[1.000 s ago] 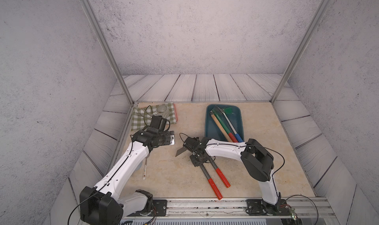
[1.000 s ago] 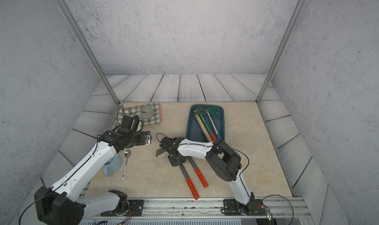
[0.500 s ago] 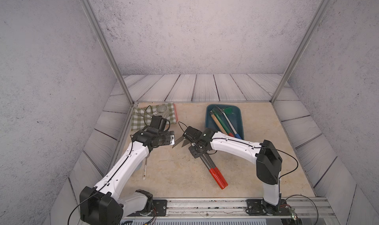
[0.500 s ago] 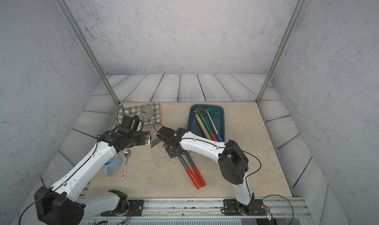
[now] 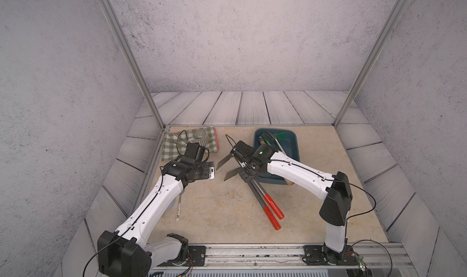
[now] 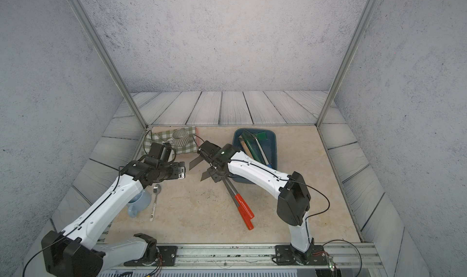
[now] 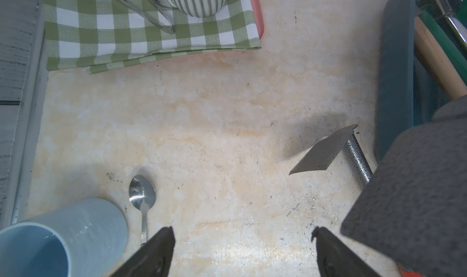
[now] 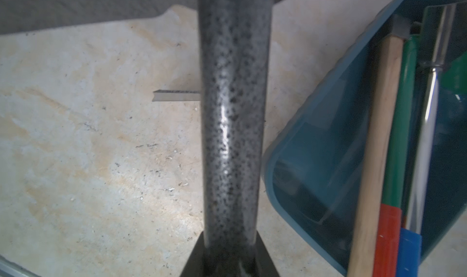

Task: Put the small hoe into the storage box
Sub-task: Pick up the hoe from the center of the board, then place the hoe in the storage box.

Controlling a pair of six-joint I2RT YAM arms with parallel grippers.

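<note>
My right gripper point(image 5: 248, 174) point(image 8: 231, 237) is shut on the speckled grey shaft of a small hoe point(image 8: 232, 111), held above the table just left of the storage box's near end. The hoe's blade point(image 5: 223, 160) point(image 6: 194, 162) points left. A second hoe, much the same, lies on the table under it, with its blade point(image 5: 232, 174) point(image 7: 326, 152) beside the box. The two red grips point(image 5: 274, 210) lie close together toward the front. The teal storage box point(image 5: 294, 142) point(image 6: 275, 147) point(image 8: 278, 162) holds several long tools. My left gripper point(image 5: 212, 169) point(image 7: 242, 235) hovers open and empty, left of the blades.
A green checked cloth point(image 5: 174, 147) with a striped cup point(image 5: 201, 136) lies at the back left. A blue mug point(image 6: 139, 202) point(image 7: 50, 237) and a spoon point(image 6: 154, 200) point(image 7: 142, 195) sit under my left arm. Metal posts and walls close in the table.
My right gripper has carried the hoe up and away from the front edge, toward the box's near end. The right elbow has swung out to the right. The left arm has not moved.
</note>
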